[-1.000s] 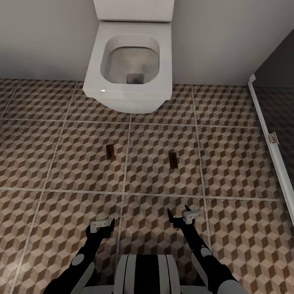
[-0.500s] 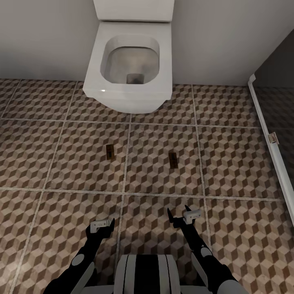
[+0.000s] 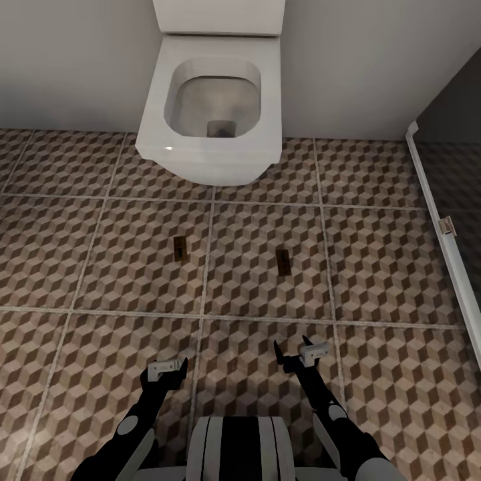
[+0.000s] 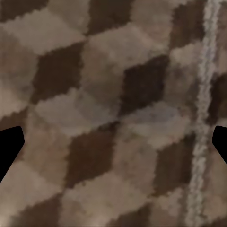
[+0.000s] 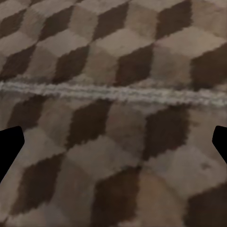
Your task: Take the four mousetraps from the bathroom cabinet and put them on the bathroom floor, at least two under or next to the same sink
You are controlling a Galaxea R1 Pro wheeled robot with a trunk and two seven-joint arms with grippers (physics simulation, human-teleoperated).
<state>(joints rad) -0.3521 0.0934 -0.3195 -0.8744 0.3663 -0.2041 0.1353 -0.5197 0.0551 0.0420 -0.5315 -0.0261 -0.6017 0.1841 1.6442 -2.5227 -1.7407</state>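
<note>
Dark brown mousetraps [image 3: 180,248] [image 3: 283,261] lie on bathroom floor [image 3: 374,267]; both jaws wide, empty.

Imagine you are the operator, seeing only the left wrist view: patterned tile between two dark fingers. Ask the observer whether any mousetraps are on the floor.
Observer: Yes. The head view shows one mousetrap flat on the bathroom floor, ahead of the left gripper.
Operator: Only one?
Observer: A second mousetrap lies on the neighbouring tile, ahead of the right gripper.
Operator: Is a sink beside them?
Observer: What stands beyond them is a toilet, against the wall.
</note>
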